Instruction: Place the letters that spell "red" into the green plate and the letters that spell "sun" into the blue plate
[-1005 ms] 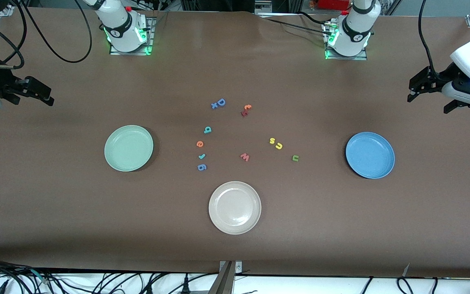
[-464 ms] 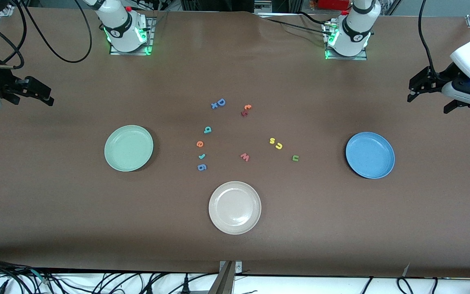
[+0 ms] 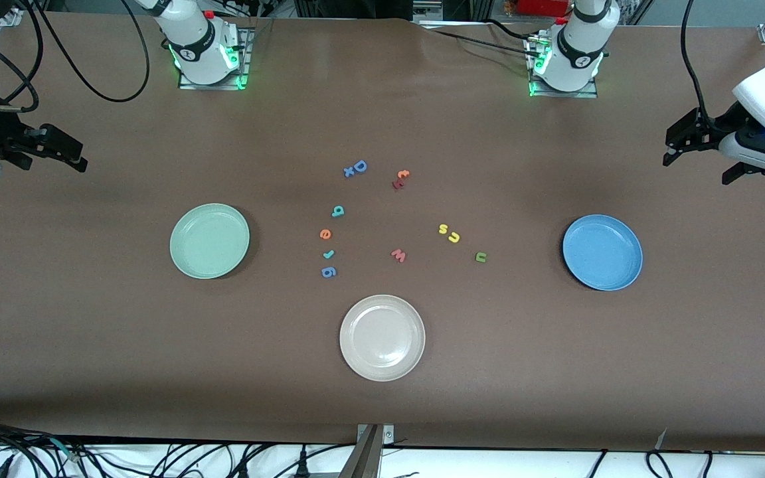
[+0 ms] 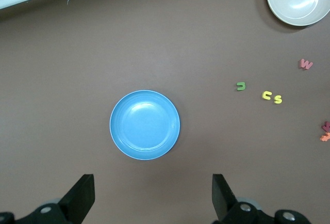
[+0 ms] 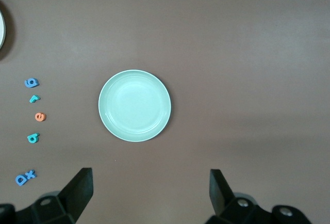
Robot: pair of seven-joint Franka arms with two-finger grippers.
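Waiting high with fingers apart, the left gripper (image 3: 698, 149) and right gripper (image 3: 50, 149) hold nothing. Beside the cream plate (image 3: 382, 372), 3 "red" letters (image 3: 326, 234) lie toward the green plate (image 3: 180, 242), 3 "sun" letters (image 3: 453, 237) toward the blue plate (image 3: 631, 252).

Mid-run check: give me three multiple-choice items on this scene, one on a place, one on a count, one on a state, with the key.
1. The orange e lies:
A. in the green plate
B. on the table between the teal d and the teal r
C. in the cream plate

2. How many plates are on the table?
A. two
B. three
C. four

3. The left gripper is:
A. open and empty
B. shut on a letter
C. resting in the blue plate

Key:
1 B: it sits on the table, d above, r below.
2 B: green plate, blue plate, cream plate.
3 A: fingers apart, nothing between.
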